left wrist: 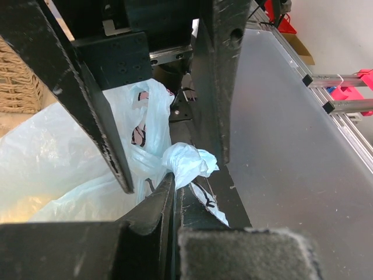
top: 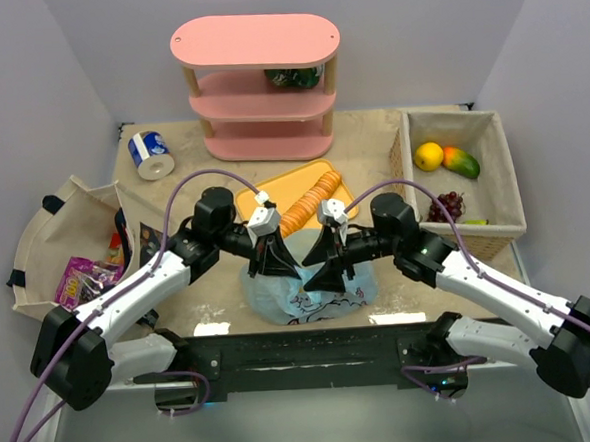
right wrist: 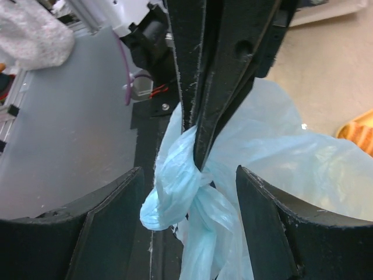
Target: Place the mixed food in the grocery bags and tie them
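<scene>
A light-blue grocery bag (top: 310, 298) with cartoon prints lies at the table's near edge, between both arms. Its handles are twisted into a knot (right wrist: 175, 201). My left gripper (top: 275, 265) is shut on the bag plastic just below that knot (left wrist: 186, 160). My right gripper (right wrist: 189, 172) stands open, its fingers (right wrist: 111, 227) on either side of the knot and not touching it. What the bag holds is hidden. A purple snack packet (top: 76, 281) lies in a cream cloth bag (top: 50, 231) at the left.
A wicker basket (top: 502, 168) at the right holds a yellow fruit (top: 428, 156), a mango (top: 462, 161) and grapes (top: 446, 207). An orange loaf (top: 309, 205) lies on a yellow board behind the grippers. A blue-and-white can (top: 151, 155) and a pink shelf (top: 257, 83) stand at the back.
</scene>
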Motion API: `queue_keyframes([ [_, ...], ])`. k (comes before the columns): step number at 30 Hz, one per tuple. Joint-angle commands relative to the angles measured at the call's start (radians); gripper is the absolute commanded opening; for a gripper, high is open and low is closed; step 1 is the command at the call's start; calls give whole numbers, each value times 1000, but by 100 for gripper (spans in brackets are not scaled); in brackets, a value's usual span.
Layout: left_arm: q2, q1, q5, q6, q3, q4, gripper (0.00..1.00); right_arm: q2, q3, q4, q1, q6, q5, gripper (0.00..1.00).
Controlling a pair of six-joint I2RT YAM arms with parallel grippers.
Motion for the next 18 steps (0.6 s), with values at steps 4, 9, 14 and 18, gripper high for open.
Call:
queue_keyframes([
  [4,-22,-5,38,39,41,-6,0,21,-18,43,1,-32,-43,55],
  [9,-21,-5,47,39,40,-6,0,64,-17,5,1,-66,-8,45],
  [14,-19,-3,50,37,43,-4,0,85,-15,-4,-1,-78,40,41],
  [18,-22,-3,42,37,43,-4,0,55,-18,-19,1,-81,118,38],
])
